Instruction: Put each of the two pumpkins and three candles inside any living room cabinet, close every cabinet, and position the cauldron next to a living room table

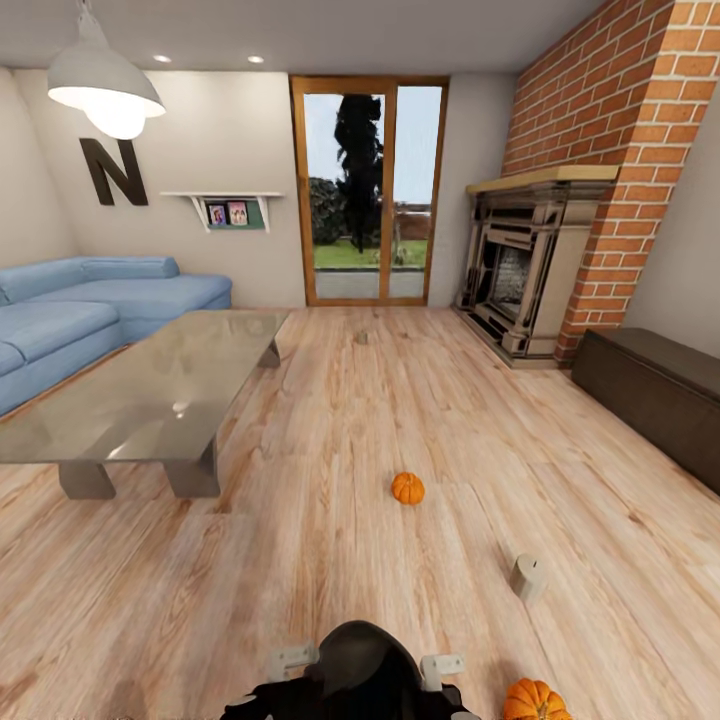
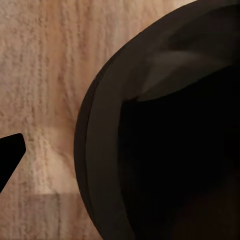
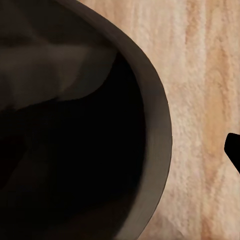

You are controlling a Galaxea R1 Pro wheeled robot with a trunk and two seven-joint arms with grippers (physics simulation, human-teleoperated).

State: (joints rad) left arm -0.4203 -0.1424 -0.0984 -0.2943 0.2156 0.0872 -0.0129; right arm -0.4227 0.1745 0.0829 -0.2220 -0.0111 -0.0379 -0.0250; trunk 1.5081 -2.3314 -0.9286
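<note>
Table (image 1: pixel 150 385) far left; cauldron (image 1: pixel 360 665) near centre between my arms; pumpkins (image 1: pixel 407 488) and candle (image 1: pixel 527 577) on the floor to its right; cabinet (image 1: pixel 655 385) far right. Cauldron looks heavy, rigid, glossy: I'd grip its rim two-handed. Either pincer's state: cannot tell.

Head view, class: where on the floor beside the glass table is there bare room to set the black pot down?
The floor between the table and the far pumpkin is bare. So is the stretch toward the glass door, except for a candle. It is crowded nearer the pot: a candle and the near pumpkin lie there.
</note>
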